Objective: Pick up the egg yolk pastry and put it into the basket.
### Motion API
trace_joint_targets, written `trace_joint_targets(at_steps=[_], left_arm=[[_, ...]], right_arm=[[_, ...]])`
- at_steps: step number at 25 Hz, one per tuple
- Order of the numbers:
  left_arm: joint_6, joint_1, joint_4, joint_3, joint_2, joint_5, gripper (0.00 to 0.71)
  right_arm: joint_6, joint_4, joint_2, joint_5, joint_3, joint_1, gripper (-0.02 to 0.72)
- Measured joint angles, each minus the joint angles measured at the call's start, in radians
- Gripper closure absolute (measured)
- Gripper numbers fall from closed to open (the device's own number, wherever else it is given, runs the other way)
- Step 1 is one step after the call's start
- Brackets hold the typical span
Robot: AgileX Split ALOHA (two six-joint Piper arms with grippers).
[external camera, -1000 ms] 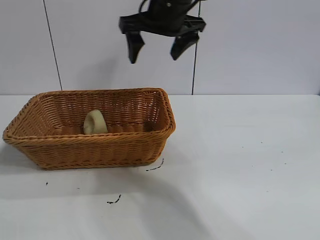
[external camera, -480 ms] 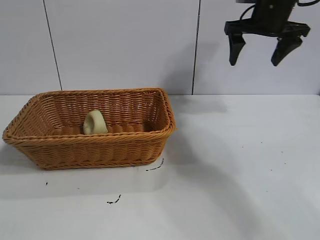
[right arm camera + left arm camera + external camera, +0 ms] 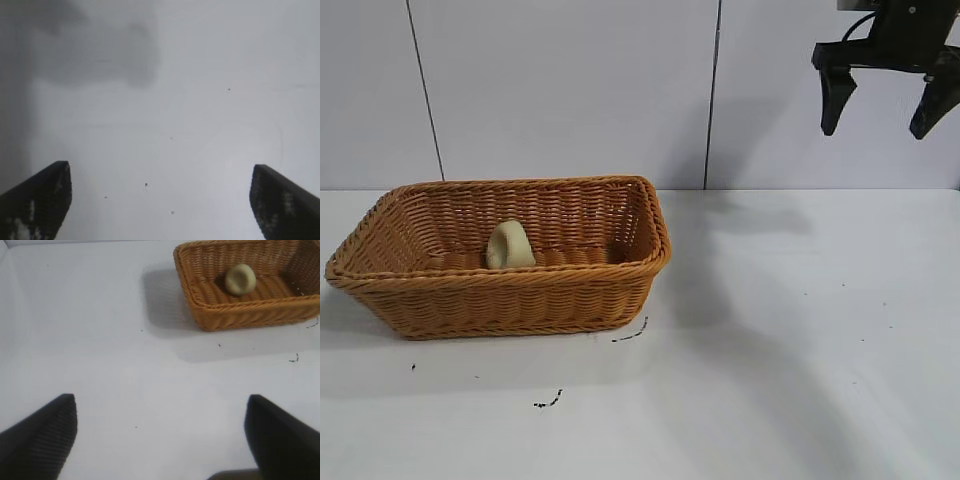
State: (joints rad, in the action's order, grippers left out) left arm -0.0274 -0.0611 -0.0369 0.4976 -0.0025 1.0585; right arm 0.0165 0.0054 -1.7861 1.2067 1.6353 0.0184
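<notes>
Pastry (image 3: 509, 245) sits inside basket (image 3: 520, 300) on white counter (image 3: 790, 330), leaning on the back wall – looks tilted on edge. Right pincer (image 3: 887, 100) hangs high, well apart from basket, spread wide, empty. Left pincer (image 3: 160, 432) also spread, over bare counter – nothing btw. the fingers.

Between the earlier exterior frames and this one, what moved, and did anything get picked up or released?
Only the right gripper moved: from above the orange-brown woven wicker basket it swung across to the exterior view's upper right, jaws wide open and empty throughout. Nothing was grasped or released. The small pale cream egg yolk pastry stayed on edge inside the basket, and the basket kept its place on the white table.
</notes>
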Motion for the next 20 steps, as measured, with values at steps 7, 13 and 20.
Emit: trace_joint_targets(at_steps=[7,13,20], left_arm=[[0.0,0.0,0.0,0.0,0.0,0.0,0.017],[0.0,0.0,0.0,0.0,0.0,0.0,0.017],[0.0,0.0,0.0,0.0,0.0,0.0,0.017]], right_arm=[[-0.007,0.0,0.46,0.002,-0.421,0.0,0.008],[-0.007,0.0,0.861,0.001,-0.744,0.0,0.008],[-0.007,0.004,1.327,-0.155,-1.02,0.0,0.008]])
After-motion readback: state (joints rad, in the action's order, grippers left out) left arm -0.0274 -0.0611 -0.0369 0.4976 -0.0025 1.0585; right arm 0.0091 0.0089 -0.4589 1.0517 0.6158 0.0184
